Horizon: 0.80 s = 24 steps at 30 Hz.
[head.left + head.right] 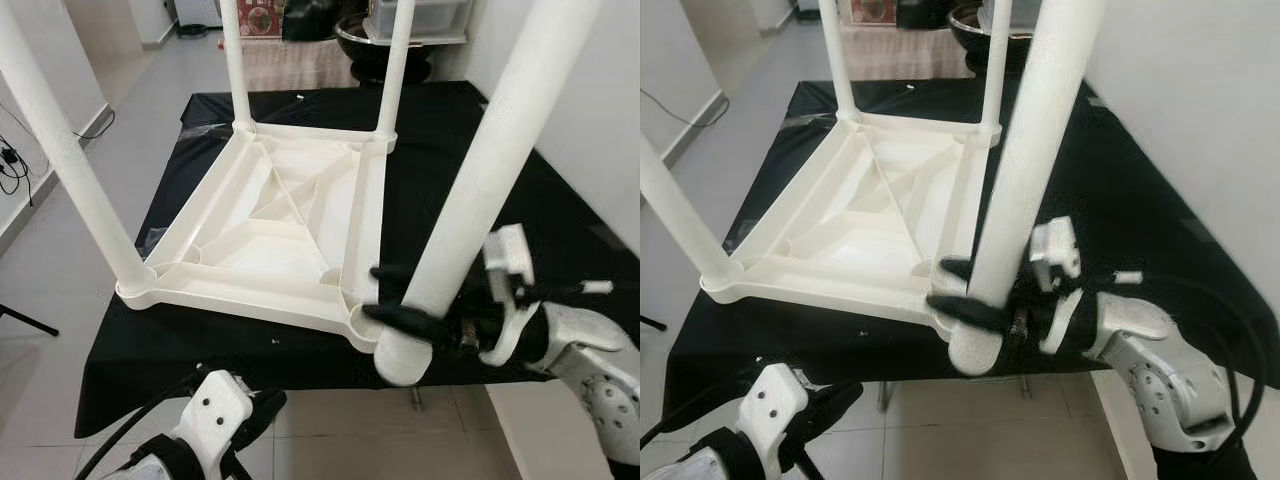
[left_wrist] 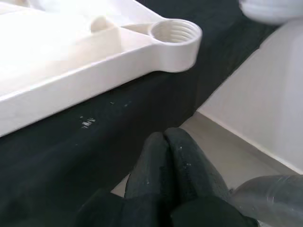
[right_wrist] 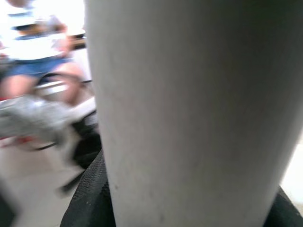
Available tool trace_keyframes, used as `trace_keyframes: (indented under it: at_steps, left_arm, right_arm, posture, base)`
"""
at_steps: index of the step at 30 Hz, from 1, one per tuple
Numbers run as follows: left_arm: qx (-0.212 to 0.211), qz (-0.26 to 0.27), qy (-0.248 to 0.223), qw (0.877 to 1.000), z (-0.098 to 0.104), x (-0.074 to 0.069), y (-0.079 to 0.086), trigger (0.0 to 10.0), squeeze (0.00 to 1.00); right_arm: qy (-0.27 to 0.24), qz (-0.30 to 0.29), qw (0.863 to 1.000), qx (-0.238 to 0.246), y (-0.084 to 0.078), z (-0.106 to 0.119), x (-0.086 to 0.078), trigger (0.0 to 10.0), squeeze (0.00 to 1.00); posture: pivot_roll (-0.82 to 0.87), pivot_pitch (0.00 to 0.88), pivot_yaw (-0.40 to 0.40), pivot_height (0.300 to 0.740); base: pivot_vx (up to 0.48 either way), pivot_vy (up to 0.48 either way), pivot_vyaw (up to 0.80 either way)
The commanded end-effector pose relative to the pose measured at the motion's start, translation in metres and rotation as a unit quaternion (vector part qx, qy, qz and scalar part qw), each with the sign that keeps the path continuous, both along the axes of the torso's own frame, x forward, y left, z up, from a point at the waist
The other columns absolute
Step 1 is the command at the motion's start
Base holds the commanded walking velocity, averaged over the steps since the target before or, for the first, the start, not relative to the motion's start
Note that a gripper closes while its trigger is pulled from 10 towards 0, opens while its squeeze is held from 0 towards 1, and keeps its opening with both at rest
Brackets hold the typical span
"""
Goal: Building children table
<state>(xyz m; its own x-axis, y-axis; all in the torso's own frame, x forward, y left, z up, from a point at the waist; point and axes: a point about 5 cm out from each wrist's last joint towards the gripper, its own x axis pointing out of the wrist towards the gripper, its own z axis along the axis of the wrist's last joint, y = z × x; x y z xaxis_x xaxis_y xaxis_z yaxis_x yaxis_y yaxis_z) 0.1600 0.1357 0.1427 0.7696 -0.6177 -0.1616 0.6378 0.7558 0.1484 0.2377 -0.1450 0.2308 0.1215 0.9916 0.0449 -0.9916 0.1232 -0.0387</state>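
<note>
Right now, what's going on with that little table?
Right gripper shut on fourth leg, just off the open corner socket. Left gripper shut, idle low. Three legs fitted.

Both arms wear glossy silver-white shells. The right gripper [image 1: 405, 300] has long black fingers on a white bracket; its forearm shell shows small dark screw holes. Black cables trail from the left gripper [image 2: 165, 163].

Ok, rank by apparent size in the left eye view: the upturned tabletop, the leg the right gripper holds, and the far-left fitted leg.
1. Upturned tabletop, widest in frame.
2. Held leg in the right gripper, though nearness to the camera inflates it.
3. Far-left fitted leg, thinnest; probably the same real size as the held one.
</note>
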Motion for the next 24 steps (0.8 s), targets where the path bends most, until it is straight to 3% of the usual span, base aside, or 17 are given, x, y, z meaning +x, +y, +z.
trace_keyframes:
  at_steps: [1, 11, 18, 24]
  left_arm:
    - [0.005, 0.025, -0.007, 1.000, 0.002, -0.002, 0.003, 10.0, 0.00]
    - [0.034, 0.106, -0.029, 0.993, 0.006, -0.019, 0.013, 10.0, 0.00]
    - [0.034, 0.105, -0.028, 0.994, 0.012, -0.030, 0.012, 10.0, 0.00]
    - [0.037, 0.100, -0.026, 0.994, 0.014, -0.032, 0.012, 10.0, 0.00]
  right_arm:
    - [-0.017, 0.018, 1.000, 0.007, 0.007, 0.004, 0.001, 10.0, 0.00]
    - [-0.050, -0.017, 0.997, 0.055, 0.017, 0.017, 0.032, 10.0, 0.00]
    - [-0.078, -0.022, 0.996, 0.045, 0.024, 0.021, 0.045, 10.0, 0.00]
    - [-0.089, -0.017, 0.996, 0.028, 0.021, 0.020, 0.052, 10.0, 0.00]
  posture:
    - [-0.01, 0.227, 0.003, 0.740]
    - [0.04, 0.285, -0.006, 0.740]
    - [0.05, 0.314, -0.001, 0.740]
    - [0.05, 0.332, 0.006, 0.740]
  base:
    - [0.000, 0.000, 0.00]
    - [0.000, 0.000, 0.00]
    - [0.000, 0.000, 0.00]
    - [0.000, 0.000, 0.00]
